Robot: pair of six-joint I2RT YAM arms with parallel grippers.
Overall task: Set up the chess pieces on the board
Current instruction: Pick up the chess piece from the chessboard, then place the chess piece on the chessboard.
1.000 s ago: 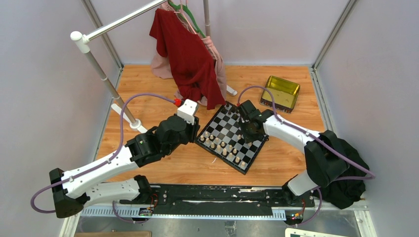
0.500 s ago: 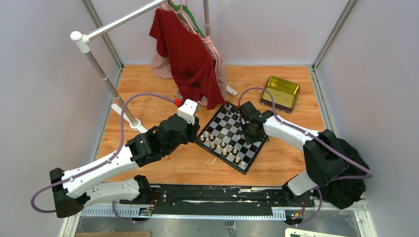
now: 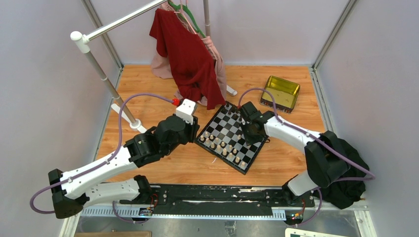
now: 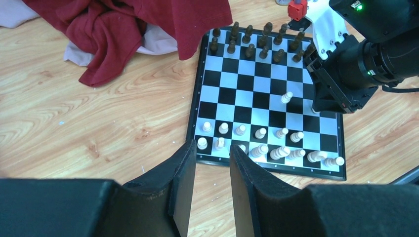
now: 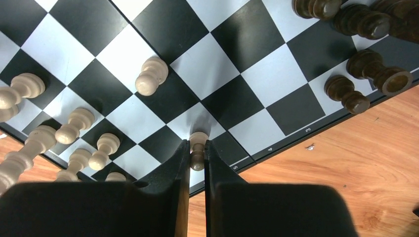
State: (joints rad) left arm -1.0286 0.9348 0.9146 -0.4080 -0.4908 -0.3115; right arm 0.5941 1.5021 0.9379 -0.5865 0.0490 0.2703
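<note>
The checkered board (image 3: pixel 230 134) lies at mid table, also in the left wrist view (image 4: pixel 247 94) and right wrist view (image 5: pixel 237 64). Cream pieces (image 4: pixel 257 143) stand in two rows on its near side; dark pieces (image 4: pixel 257 42) stand along the far side. My right gripper (image 5: pixel 197 153) is shut on a cream pawn (image 5: pixel 198 144), held over the board's right edge. Another cream pawn (image 5: pixel 151 75) stands alone further in. My left gripper (image 4: pixel 212 168) is open and empty, just off the board's near-left edge.
A gold tin (image 3: pixel 280 92) sits at the back right. A red garment (image 3: pixel 190 59) hangs from a rack and drapes onto the table by the board's far corner (image 4: pixel 128 29). The rack's white pole (image 3: pixel 106 81) stands at the left. Dark cloth (image 3: pixel 353 182) lies at the right.
My right gripper has shifted slightly over the board's right side with the pawn. The left arm has barely moved.
</note>
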